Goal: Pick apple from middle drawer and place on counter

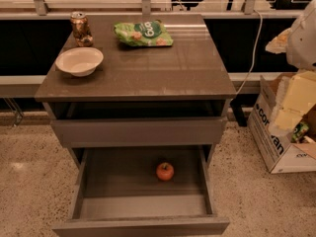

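The apple (165, 171) sat upright on the grey floor of the middle drawer (118, 179), which stood pulled wide open; it lay right of centre, apart from the walls; the shallower drawer (138, 131) above was out only slightly. On the counter (148, 70) stood a white bowl (79, 61) at the left edge, a can (79, 27) behind it, and a green bag (143, 33) near the back; a cardboard box (274, 137) sat on the floor to the right. The gripper was in view, open and empty; it showed as a white rounded shape (302, 33) at the right edge.
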`<state>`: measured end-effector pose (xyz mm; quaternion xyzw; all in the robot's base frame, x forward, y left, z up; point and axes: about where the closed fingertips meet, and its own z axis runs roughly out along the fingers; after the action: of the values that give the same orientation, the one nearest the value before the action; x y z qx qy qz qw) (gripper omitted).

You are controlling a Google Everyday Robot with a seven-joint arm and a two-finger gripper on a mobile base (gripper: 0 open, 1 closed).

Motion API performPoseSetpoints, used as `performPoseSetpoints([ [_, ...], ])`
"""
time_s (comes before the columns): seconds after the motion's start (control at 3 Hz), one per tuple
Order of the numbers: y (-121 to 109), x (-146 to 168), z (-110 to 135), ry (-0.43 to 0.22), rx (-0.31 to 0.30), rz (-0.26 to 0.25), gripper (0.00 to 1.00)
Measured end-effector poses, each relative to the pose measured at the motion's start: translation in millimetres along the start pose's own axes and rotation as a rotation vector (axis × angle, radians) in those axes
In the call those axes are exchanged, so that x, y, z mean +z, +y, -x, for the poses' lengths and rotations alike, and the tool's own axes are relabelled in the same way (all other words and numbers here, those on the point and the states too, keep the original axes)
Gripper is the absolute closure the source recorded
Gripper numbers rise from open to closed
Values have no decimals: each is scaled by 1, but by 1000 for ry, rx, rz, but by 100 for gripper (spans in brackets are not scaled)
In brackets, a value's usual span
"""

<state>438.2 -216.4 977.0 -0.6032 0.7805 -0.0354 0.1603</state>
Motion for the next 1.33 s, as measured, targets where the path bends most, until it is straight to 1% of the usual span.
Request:
performPoseSetpoints([
  [0.33,-1,1,0,-4,1,7,0],
  [0.67,-3,4,2,-17,4,32,0],
  [1.0,22,15,22,-104,36,57,0],
  [1.33,71,69,46,-259,62,122,0],
])
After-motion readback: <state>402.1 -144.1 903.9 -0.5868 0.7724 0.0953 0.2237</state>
